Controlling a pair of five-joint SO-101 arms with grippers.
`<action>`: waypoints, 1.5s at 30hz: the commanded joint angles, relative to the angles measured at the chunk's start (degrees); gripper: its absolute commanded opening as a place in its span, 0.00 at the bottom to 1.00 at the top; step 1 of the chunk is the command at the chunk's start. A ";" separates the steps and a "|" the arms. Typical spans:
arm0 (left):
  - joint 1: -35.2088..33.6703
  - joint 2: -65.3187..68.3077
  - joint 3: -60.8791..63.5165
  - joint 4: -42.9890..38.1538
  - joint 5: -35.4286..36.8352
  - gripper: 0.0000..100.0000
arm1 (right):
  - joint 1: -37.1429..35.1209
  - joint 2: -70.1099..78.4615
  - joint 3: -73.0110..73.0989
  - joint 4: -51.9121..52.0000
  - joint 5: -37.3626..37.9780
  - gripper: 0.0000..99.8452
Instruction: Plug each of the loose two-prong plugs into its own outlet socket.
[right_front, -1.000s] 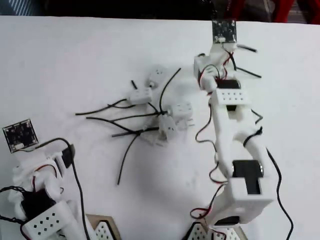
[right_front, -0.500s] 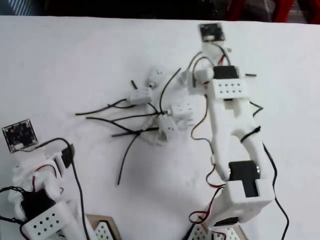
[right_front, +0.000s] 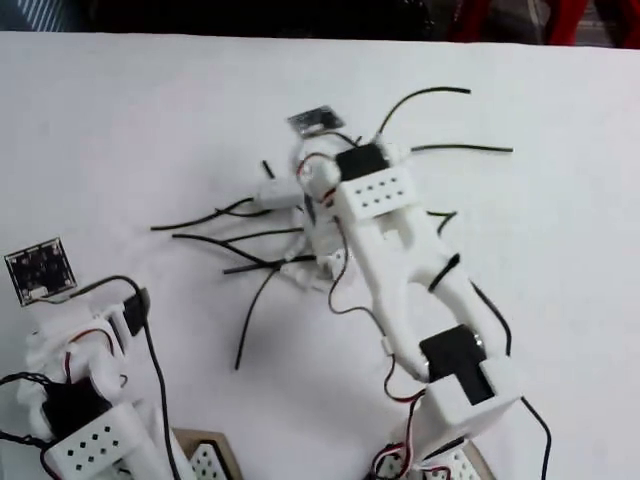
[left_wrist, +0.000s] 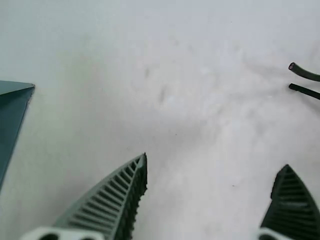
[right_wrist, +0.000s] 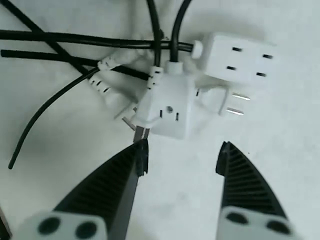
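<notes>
right arm swung left over the outlet, both jaws spread; approach step, next lower onto a plug.

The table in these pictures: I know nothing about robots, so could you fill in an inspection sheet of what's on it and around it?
Surface: white table, bare ahead of the left arm.
Job's things: white socket block; a second block with two pairs of slots beside it; a loose two-prong plug lying unplugged next to them.
Clutter: nothing seen.
Jaws: left arm's open over bare table; right arm's open, just short of the socket block.
Cables: black cables crossing in a tangle by the blocks; two loose pieces farther off.
Surroundings: dark space past the table's far edge, red parts there.
</notes>
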 joint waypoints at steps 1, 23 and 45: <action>-0.04 -0.84 -0.26 -1.14 0.09 0.38 | -3.12 -2.95 -2.55 0.40 0.00 0.22; -0.04 -0.84 -0.18 -1.14 0.00 0.38 | -4.18 16.57 -11.52 -0.13 -0.09 0.11; -0.04 -0.84 -0.18 -1.14 0.00 0.38 | 4.97 11.74 -10.02 11.21 7.38 0.02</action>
